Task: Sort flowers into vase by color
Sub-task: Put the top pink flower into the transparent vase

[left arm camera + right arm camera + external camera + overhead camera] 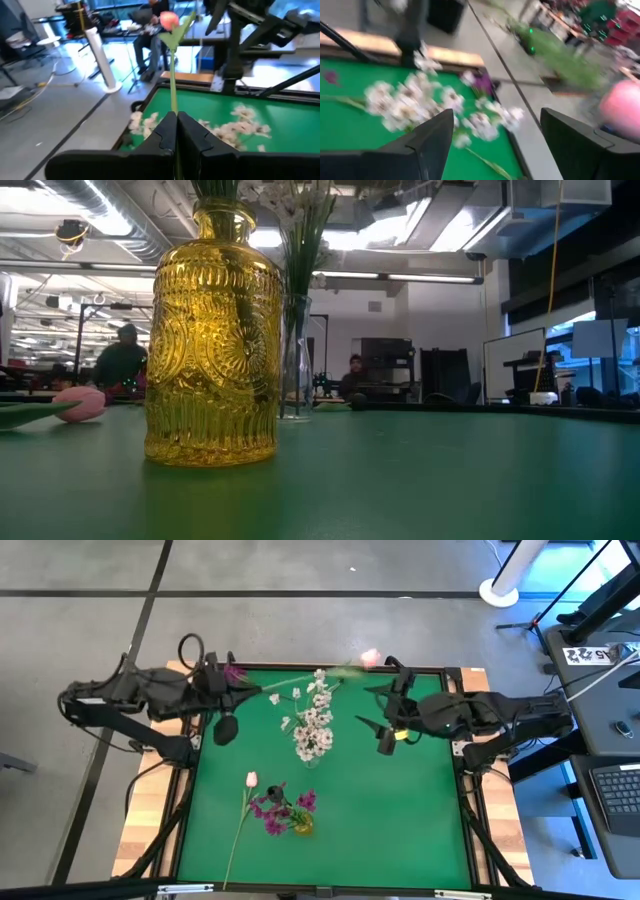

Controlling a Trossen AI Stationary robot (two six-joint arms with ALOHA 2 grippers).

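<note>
My left gripper (pixel 243 690) is at the table's far left and is shut on a pink tulip stem (pixel 300 680). The tulip's bud (pixel 370 658) reaches the far right, close beside my right gripper (pixel 372 708), which is open and touches nothing. In the right wrist view the bud (pixel 620 107) shows just beyond my right gripper (pixel 497 135). A clear vase (pixel 295 360) at the table's middle holds the white blossoms (pixel 312 725). The yellow glass vase (pixel 213 340) near the front holds magenta-purple clusters (pixel 280 812). A second tulip (pixel 250 780) lies flat on the green mat. My left gripper (pixel 176 120) pinches the tulip's thin green stalk (pixel 173 102) between its two fingers, at the end far from the bud. The fingers come level from the table's left and lie along the stalk. The stalk sticks out past the fingertips, lifted clear, with the bud (pixel 169 20) at its free end.
The green mat (pixel 400 810) sits in a black frame on a wooden table. A purple sprig (pixel 235 670) lies at the far left edge by my left arm. The right half of the mat is bare. People sit at desks in the room behind (pixel 120 360).
</note>
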